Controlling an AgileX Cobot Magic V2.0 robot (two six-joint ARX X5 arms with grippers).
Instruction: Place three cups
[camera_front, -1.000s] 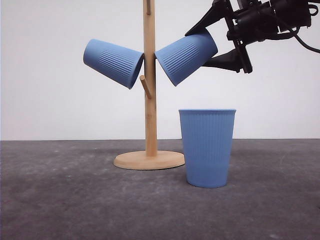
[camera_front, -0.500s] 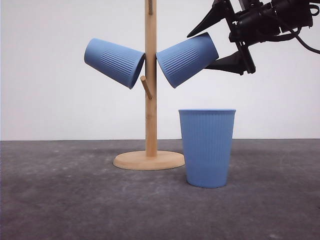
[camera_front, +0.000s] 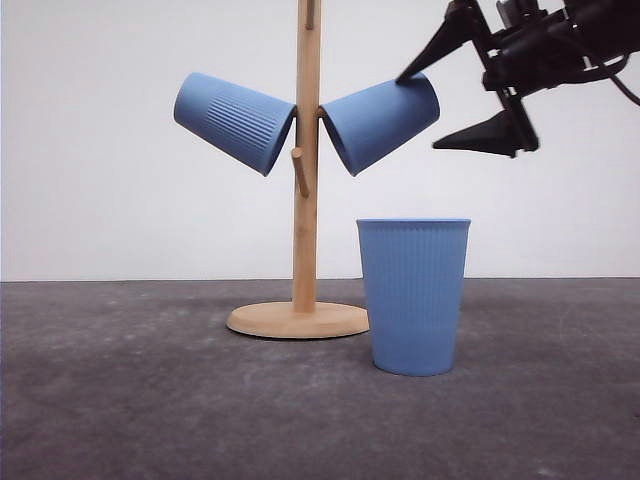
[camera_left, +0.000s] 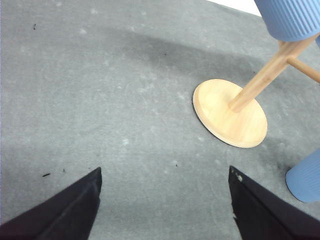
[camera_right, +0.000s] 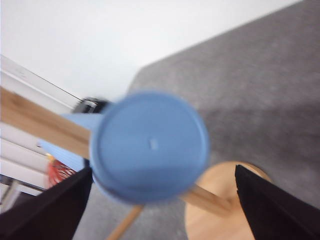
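Grey felt-like tabletop (camera_front: 150, 400) stretches under a white wall. On it stands a wooden peg stand (camera_front: 303, 200) with a round base. An upright blue cup (camera_front: 413, 296) sits on the table just right of that base. Two more cups hang tilted on pegs: the left cup (camera_front: 233, 122) and the right cup (camera_front: 381, 120) (mouths toward the pole). The right gripper (camera_front: 450, 95) is spread wide beside the right cup's base, upper finger touching it, gripping nothing. The left gripper (camera_left: 165, 200) hovers wide open over bare table.
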